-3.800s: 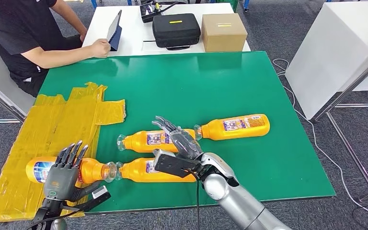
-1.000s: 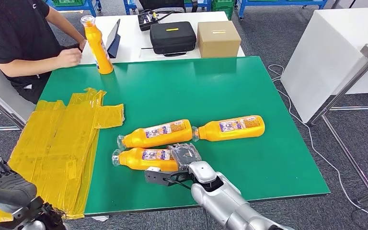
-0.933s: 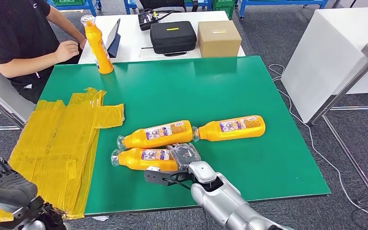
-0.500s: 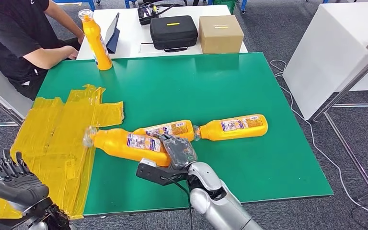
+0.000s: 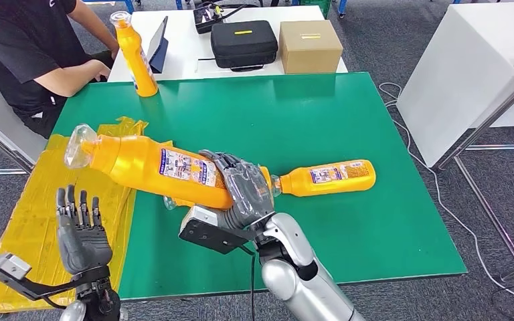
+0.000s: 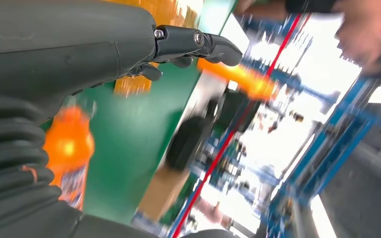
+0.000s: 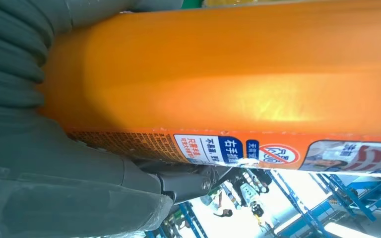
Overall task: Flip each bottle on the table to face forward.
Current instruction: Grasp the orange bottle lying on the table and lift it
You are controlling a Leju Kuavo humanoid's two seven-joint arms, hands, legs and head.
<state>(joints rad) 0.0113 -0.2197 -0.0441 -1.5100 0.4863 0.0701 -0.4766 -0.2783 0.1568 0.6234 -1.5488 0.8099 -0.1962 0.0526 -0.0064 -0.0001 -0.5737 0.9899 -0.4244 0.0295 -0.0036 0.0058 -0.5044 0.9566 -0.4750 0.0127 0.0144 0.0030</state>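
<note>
Head view: the right hand (image 5: 244,190) grips the base end of an orange bottle (image 5: 154,167), lifted off the green tabletop (image 5: 321,114). Its long axis runs from the hand up toward ten o'clock, clear cap leading and label showing on the side. The fingers (image 5: 231,167) wrap over the body and hide its base. Beneath it, a second orange bottle (image 5: 174,200) is almost wholly hidden; only its clear cap peeks out at the held bottle's lower edge, and its base right of the hand. A third bottle (image 5: 324,175) lies on its side at three o'clock from the hand, cap toward the hand, base toward three o'clock, label up. A fourth bottle (image 5: 134,55) stands upright at the far left corner of the tabletop, beside a seated person's forearm (image 5: 73,75). The left hand (image 5: 80,227) hangs off the tabletop's near left edge over yellow plastic sheeting (image 5: 60,180), palm sideways, fingers spread and straight, holding nothing.

Left wrist view: heavily blurred. Dark fingers (image 6: 198,42) extend with nothing between them; an orange bottle (image 6: 69,148) smears beside the ribbed cover, another orange blur farther off.

Right wrist view: the held bottle's orange body (image 7: 238,69) runs across the picture, cut off at the edge, its label (image 7: 278,153) partly readable, fingers (image 7: 79,183) pressed below it.
</note>
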